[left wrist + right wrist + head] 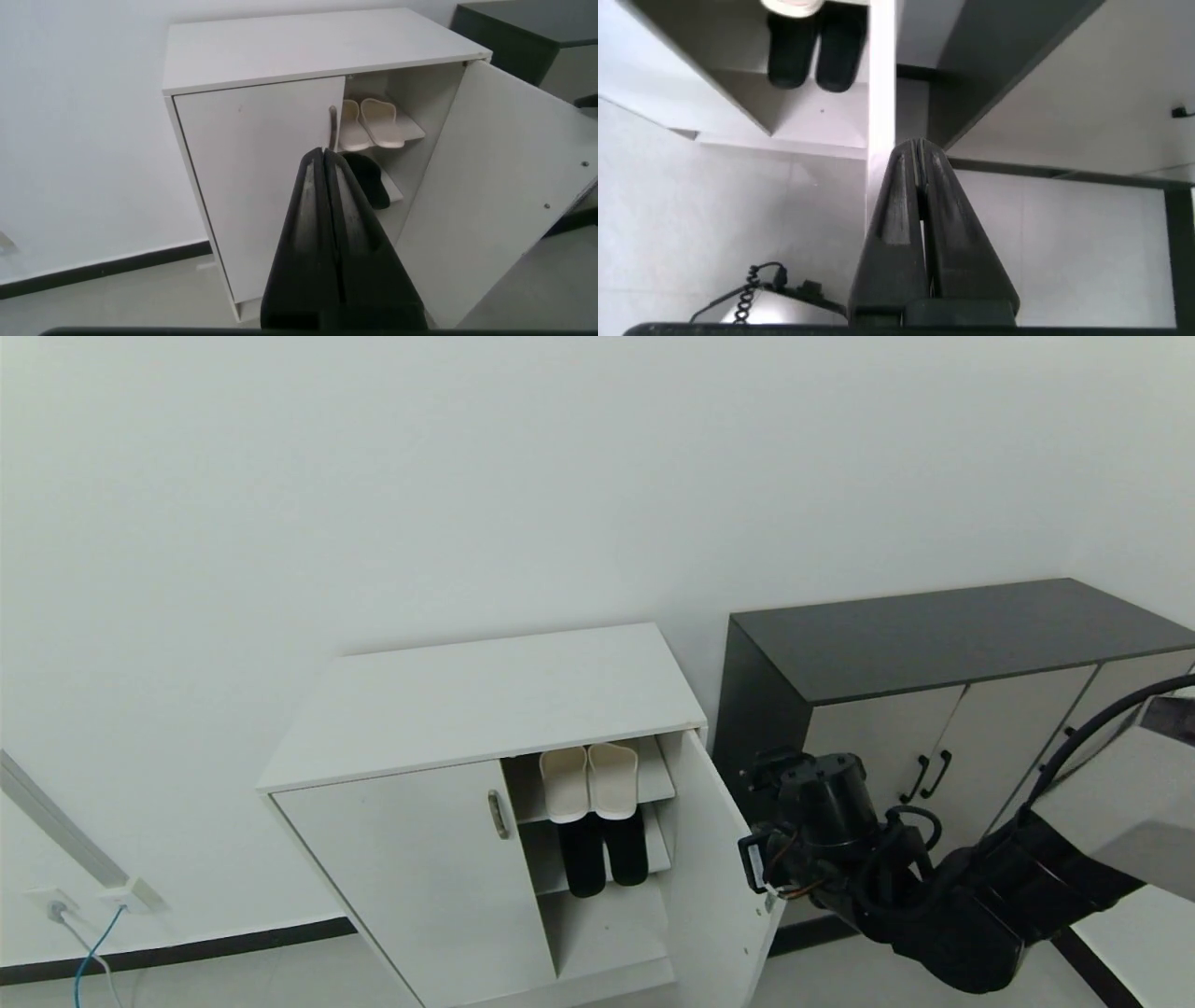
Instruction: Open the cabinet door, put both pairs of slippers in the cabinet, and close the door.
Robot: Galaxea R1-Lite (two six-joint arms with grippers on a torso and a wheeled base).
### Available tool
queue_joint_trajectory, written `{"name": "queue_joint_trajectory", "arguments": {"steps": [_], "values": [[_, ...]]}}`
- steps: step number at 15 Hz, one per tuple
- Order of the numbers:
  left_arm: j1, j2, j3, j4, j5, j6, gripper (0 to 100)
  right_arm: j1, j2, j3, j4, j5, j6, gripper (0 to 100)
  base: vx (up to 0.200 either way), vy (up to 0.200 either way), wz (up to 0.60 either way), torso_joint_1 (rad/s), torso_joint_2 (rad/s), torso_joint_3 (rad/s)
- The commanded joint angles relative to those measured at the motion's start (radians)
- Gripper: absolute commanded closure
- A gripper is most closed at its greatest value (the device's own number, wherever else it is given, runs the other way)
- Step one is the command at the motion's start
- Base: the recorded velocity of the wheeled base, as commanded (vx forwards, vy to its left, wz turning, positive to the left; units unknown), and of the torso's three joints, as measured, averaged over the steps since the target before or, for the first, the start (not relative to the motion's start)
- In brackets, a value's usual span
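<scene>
White wall (467, 476) behind, cabinet (485, 700) against it: both pairs are shelved, and the door (709, 859) is judged the one step left.

White slippers (590, 782) are seen on the upper shelf (655, 771), black slippers (602, 859) on the lower shelf (659, 847), toes pointing out. The door is hinged at the cabinet's right side and stands swung out, with its long axis upright. The right gripper (918, 149) is clenched on nothing and sits just beside the door's free edge, on the outer face, toward the dark cabinet (934, 635); contact cannot be told. The left gripper (325, 154) is also clenched, empty, and held well back, facing the shut left half. The right arm is nearer, so a push toward the robot's left is called for.
</scene>
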Motion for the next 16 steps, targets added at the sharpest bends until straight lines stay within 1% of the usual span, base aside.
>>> {"name": "queue_joint_trajectory", "arguments": {"steps": [1,2,5,9,12,15,16], "values": [[0.001,0.001,0.000,0.000,0.000,-0.001,100,0.052,-0.011,0.011,0.000,0.005,0.009,100,0.000,0.000,0.00,0.000,0.00,0.000],[0.001,0.001,0.000,0.000,0.000,-0.001,100,0.063,-0.020,0.011,-0.005,0.008,0.014,100,0.000,0.000,0.00,0.000,0.00,0.000],[0.001,0.001,0.000,0.000,0.000,-0.001,100,0.073,-0.065,0.029,-0.013,0.063,0.029,100,0.000,0.000,0.00,0.000,0.00,0.000],[0.001,0.001,0.000,0.000,0.000,-0.001,100,0.075,-0.099,0.048,-0.017,0.062,0.023,100,0.000,0.000,0.00,0.000,0.00,0.000],[0.001,0.001,0.000,0.000,0.000,-0.001,100,0.099,-0.102,0.074,-0.020,0.070,0.009,100,0.000,0.000,0.60,0.004,0.00,0.002],[0.001,0.001,0.000,0.000,0.000,-0.001,100,0.104,-0.105,0.106,-0.071,0.108,-0.002,100,0.000,0.000,0.60,-0.001,0.00,0.001],[0.001,0.001,0.000,0.000,0.000,-0.001,100,0.104,-0.105,0.114,-0.089,0.109,-0.005,100,0.000,0.000,0.00,0.000,0.00,0.000]]}}
